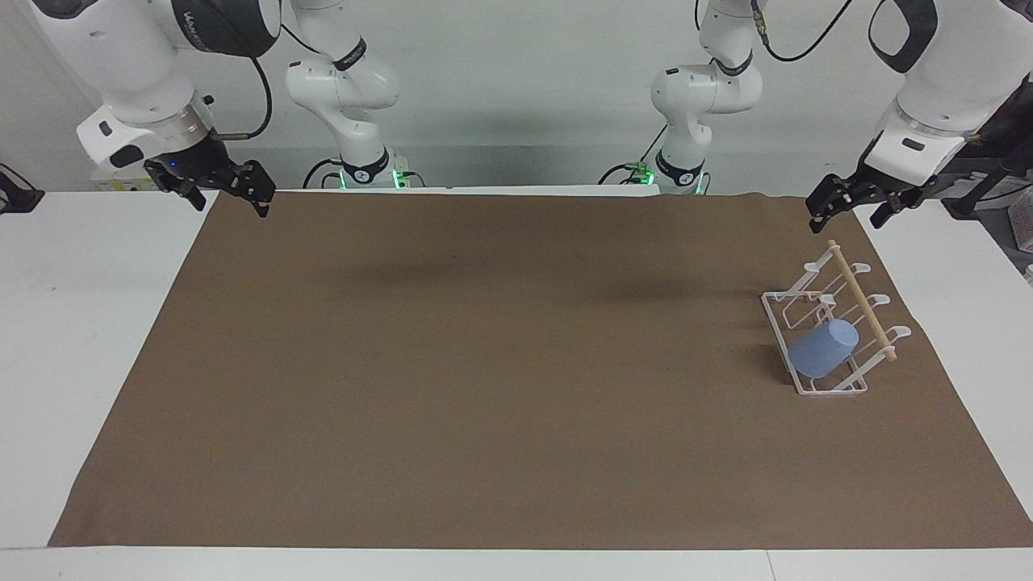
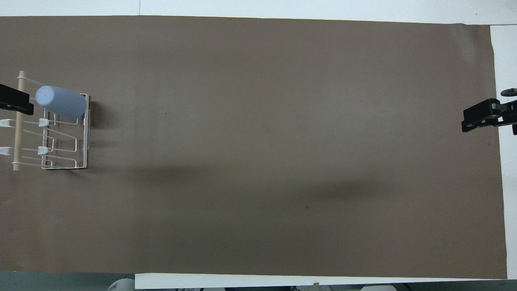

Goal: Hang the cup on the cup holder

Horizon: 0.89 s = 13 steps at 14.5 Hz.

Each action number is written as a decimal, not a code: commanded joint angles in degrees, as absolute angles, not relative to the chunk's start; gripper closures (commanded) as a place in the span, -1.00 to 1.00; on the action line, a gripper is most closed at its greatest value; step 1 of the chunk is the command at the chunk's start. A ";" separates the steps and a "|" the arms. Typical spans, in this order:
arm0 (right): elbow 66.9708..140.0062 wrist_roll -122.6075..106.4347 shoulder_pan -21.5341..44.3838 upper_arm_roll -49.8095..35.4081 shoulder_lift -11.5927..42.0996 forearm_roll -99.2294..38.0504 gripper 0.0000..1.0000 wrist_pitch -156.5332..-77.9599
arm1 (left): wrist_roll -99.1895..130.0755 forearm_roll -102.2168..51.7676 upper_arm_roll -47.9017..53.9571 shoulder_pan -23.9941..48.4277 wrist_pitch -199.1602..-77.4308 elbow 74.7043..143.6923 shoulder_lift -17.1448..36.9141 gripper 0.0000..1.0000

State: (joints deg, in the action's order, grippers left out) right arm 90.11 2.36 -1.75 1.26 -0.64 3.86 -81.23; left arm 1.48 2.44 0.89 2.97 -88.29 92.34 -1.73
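Over the brown mat's [image 1: 484, 363] edge at its own end, the left gripper [image 1: 855, 211] hangs raised, fingers apart and empty. Below it the cup [image 1: 823, 349] sits tilted on the cup holder [image 1: 815, 386]. Right gripper [image 1: 227, 194] waits, fingers apart.
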 commanded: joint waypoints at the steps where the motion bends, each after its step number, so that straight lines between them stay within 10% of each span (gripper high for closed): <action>1: 90.88 2.02 -1.85 1.23 -1.32 4.22 -0.99 -81.12 | 4.29 0.88 1.05 1.93 -92.10 98.00 -4.92 -1.00; 13: 90.88 2.02 -1.85 1.23 -1.23 4.22 -0.99 -81.12 | 4.13 0.97 1.67 3.16 -94.92 96.77 -4.66 -1.00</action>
